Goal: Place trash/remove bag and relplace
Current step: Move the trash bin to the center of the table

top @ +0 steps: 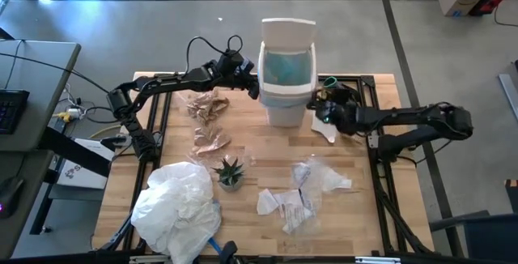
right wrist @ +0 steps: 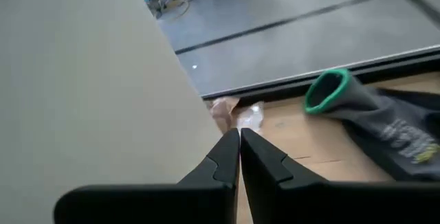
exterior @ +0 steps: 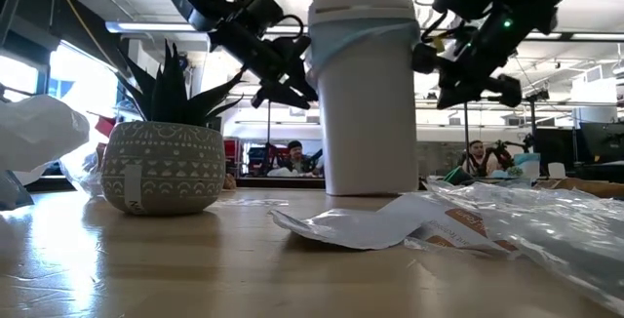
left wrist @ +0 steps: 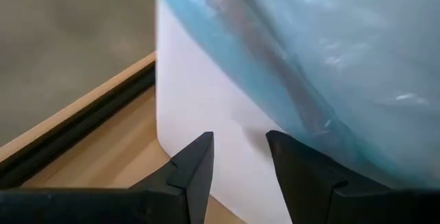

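Observation:
The white bin [top: 285, 108] stands at the table's far middle with its lid up. The light-blue bag [top: 287, 68] lines it, its edge folded out over the rim [exterior: 351, 33]. My left gripper [left wrist: 237, 148] is open at the bin's left wall [left wrist: 206, 86], just under the bag's overhang [left wrist: 330, 59]. My right gripper [right wrist: 239, 136] is shut beside the bin's right wall [right wrist: 82, 100]. Trash lies on the table: brown paper pieces [top: 207, 106], white scraps [top: 283, 203] and clear wrappers [top: 317, 175]. My left gripper comes at the bin's left wall slanting down, fingers apart; I cannot tell whether they touch the wall or the bag. My right gripper's shut fingertips [right wrist: 230, 148] stand close along the bin's right wall; I cannot tell whether they touch it.
A small potted plant [top: 229, 172] stands near the table's middle. A big crumpled white bag [top: 180, 206] lies at the near left. A dark bundle with a green ring [right wrist: 328, 90] lies behind the bin at the far right. People sit in the room beyond [exterior: 292, 154].

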{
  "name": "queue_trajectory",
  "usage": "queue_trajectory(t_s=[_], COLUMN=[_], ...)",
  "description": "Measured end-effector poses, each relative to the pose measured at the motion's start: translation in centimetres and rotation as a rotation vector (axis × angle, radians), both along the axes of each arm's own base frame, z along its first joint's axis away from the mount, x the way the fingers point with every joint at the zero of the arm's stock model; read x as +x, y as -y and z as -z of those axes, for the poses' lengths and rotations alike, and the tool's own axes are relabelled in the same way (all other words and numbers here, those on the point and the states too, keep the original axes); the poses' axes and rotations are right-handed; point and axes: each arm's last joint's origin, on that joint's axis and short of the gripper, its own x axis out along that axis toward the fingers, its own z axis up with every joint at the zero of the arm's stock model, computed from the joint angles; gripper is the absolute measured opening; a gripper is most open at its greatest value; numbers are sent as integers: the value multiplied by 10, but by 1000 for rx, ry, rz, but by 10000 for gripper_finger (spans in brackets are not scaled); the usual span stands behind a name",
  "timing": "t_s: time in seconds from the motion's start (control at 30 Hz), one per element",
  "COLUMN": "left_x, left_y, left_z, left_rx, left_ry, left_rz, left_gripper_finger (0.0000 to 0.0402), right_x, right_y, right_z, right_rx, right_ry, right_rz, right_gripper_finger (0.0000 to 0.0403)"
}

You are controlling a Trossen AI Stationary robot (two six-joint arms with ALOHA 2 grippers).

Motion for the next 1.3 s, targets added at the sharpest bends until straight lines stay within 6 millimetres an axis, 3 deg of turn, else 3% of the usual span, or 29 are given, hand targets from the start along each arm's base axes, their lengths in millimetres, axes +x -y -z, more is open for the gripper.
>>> queue_trajectory(t_s=[0.23, 0.6, 0.93, 1.3], left_x=[-1, -9, -21, -32], left_y=[2, 18, 51, 90], left_z=[-3, -11, -31, -36], left_rx=[-10, 16, 69, 110], left_ry=[22, -75, -166, -343], left_rz=[75, 139, 186, 218], left_gripper_finger=[132, 132, 132, 132], right_x=[6, 16, 26, 36], right_y=[4, -21, -43, -73], right_z=[-1, 0, -12, -32], right_rx=[95, 221, 226, 239], right_ry=[59, 132, 189, 274], right_rz=[-132, -313, -431, -546], right_gripper_finger=[0, 0, 0, 0])
